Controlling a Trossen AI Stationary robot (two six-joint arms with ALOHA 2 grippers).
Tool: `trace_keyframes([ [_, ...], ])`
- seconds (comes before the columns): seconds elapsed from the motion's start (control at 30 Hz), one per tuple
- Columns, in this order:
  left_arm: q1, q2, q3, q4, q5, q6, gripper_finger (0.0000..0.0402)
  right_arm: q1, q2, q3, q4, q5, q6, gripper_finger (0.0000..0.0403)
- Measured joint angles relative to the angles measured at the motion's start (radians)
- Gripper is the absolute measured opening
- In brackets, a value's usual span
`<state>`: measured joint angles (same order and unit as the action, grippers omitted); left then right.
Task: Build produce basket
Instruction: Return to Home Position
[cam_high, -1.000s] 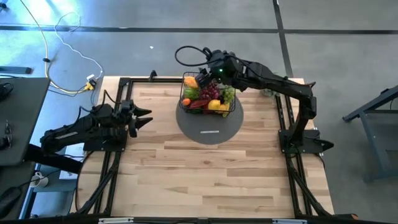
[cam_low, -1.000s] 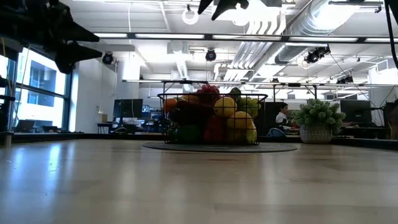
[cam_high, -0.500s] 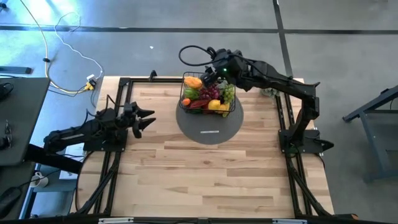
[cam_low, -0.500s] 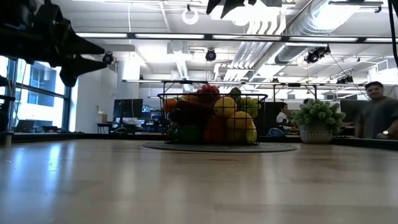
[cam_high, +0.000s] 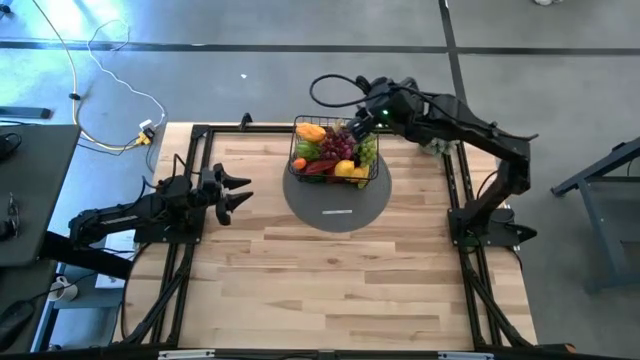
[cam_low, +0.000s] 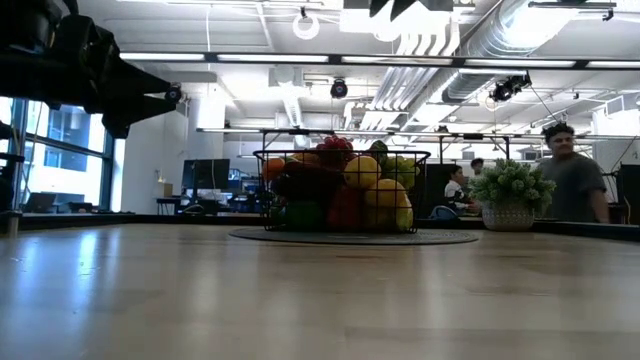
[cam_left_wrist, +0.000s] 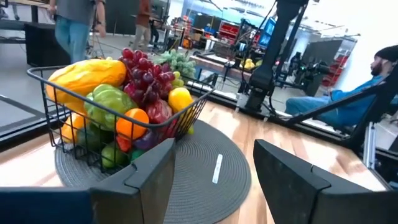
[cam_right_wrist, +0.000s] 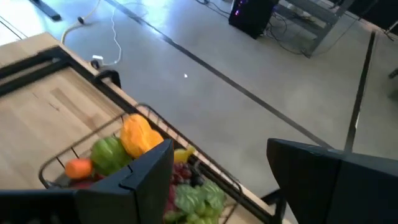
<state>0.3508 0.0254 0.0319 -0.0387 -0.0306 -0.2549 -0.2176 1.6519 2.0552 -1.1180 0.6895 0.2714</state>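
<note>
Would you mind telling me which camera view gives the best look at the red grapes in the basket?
The left wrist view: the red grapes show close, large and unblocked on top of the pile. The high view shows them small, the low view only their top above the rim, and the right wrist view just a sliver.

No readable writing is showing; the small white label on the round grey mat is appearing too small to read.

Black wire basket, glossy plastic produce — matt grey ribbed disc, smooth pale-wood table
</note>
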Motion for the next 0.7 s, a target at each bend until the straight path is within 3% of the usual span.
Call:
trace_keyframes([
  [0.23,0.0,0.0,0.0,0.0,-0.007,0.004,0.0206,0.0,-0.166,-0.327,0.147,-0.009,0.067,0.024],
  [0.4,0.0,0.001,0.0,0.0,-0.007,0.004,0.0206,0.0,-0.314,-0.57,0.334,-0.087,0.088,0.024],
  [0.7,0.0,0.001,0.0,0.0,-0.007,0.004,0.0206,0.032,-0.544,-0.879,0.551,-0.13,0.051,0.024],
])
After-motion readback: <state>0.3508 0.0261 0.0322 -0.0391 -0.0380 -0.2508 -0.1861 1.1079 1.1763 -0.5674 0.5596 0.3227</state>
